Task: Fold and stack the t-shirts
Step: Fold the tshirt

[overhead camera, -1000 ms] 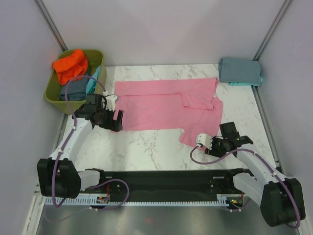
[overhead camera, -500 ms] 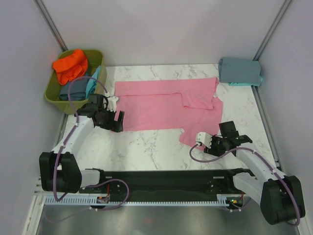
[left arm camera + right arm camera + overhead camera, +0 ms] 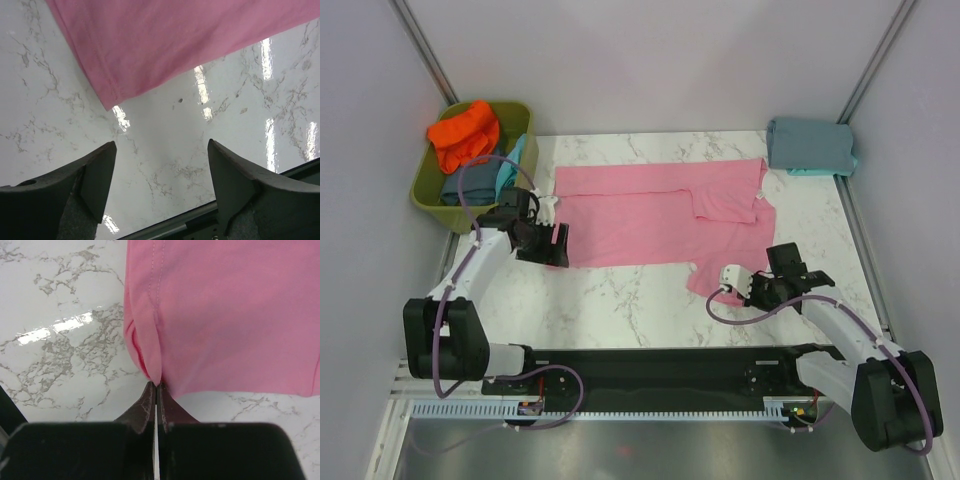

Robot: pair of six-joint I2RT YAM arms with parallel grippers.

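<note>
A pink t-shirt (image 3: 650, 215) lies spread flat across the marble table, with one sleeve folded over at the right. My right gripper (image 3: 720, 290) is at its near right hem, and in the right wrist view the gripper (image 3: 156, 385) is shut on a puckered fold of the pink t-shirt (image 3: 225, 315). My left gripper (image 3: 558, 245) hangs by the shirt's near left corner. It is open (image 3: 160, 175) over bare marble, just short of that corner of the pink t-shirt (image 3: 107, 97). A folded grey-blue t-shirt (image 3: 810, 145) rests at the back right.
An olive-green tub (image 3: 425, 195) at the back left holds an orange t-shirt (image 3: 463, 133), a turquoise one (image 3: 512, 160) and a slate-blue one (image 3: 470, 187). A black rail (image 3: 650, 365) runs along the table's near edge. Grey walls close in both sides.
My right gripper has shut on the shirt's near right hem. My left gripper has turned slightly and its jaws have narrowed a little.
</note>
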